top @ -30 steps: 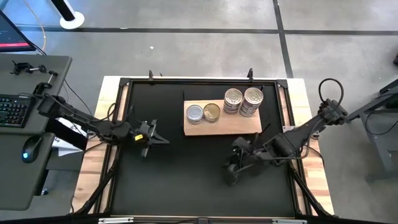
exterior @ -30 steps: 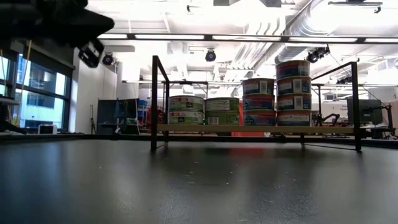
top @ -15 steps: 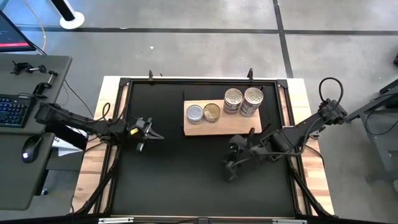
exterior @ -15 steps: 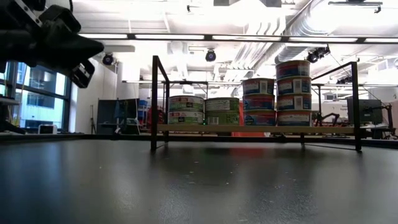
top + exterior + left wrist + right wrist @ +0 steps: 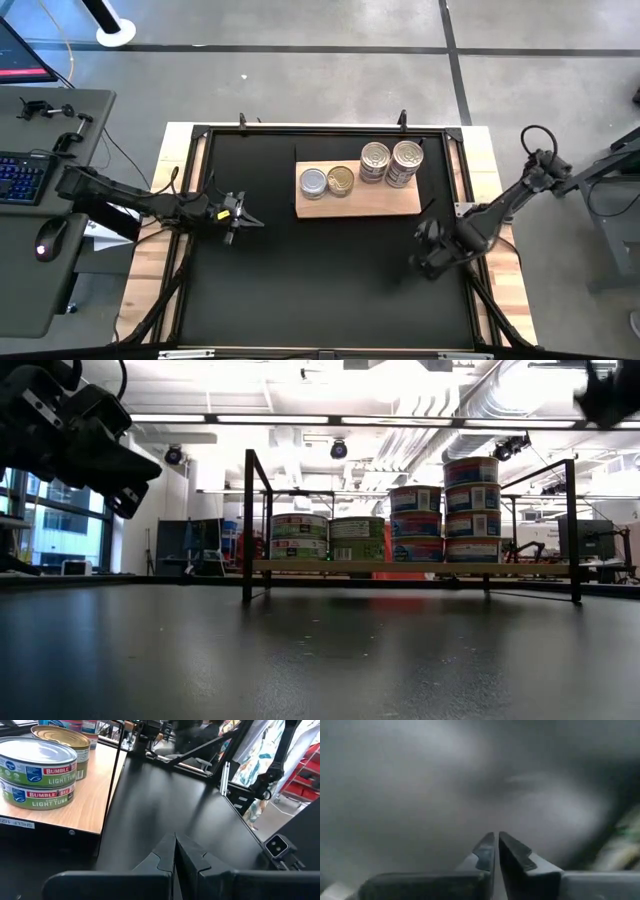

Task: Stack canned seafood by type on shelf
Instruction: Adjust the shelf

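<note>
The right hand [image 5: 428,262] was shut tight, with nothing between its fingers [image 5: 485,851]. It hung over the black mat [image 5: 300,280], near that mat's right edge. The left hand [image 5: 238,214] was shut and empty too, and it hung over the left part of the mat.

The shelf [image 5: 360,205] lay between the two hands, a bit farther back from both. All the cans I could see were on it. Nearest the left hand were two low piles, one with a silver lid [image 5: 313,181] and one with a gold lid [image 5: 340,180]. Nearest the right hand were two tall piles [image 5: 390,162], and they touched each other. From the low view the tall piles [image 5: 458,510] stood much higher than the low ones [image 5: 328,538]. I saw no loose can on the mat, so the job looked about done.

The tall piles were the ones to worry about. If the right arm swung back too near the shelf, it could bump them. Cans piled that high would tip and roll away. The left hand pointed over the open mat, to the right of the low piles [image 5: 37,775]. A push toward them could slide them off the shelf edge.
</note>
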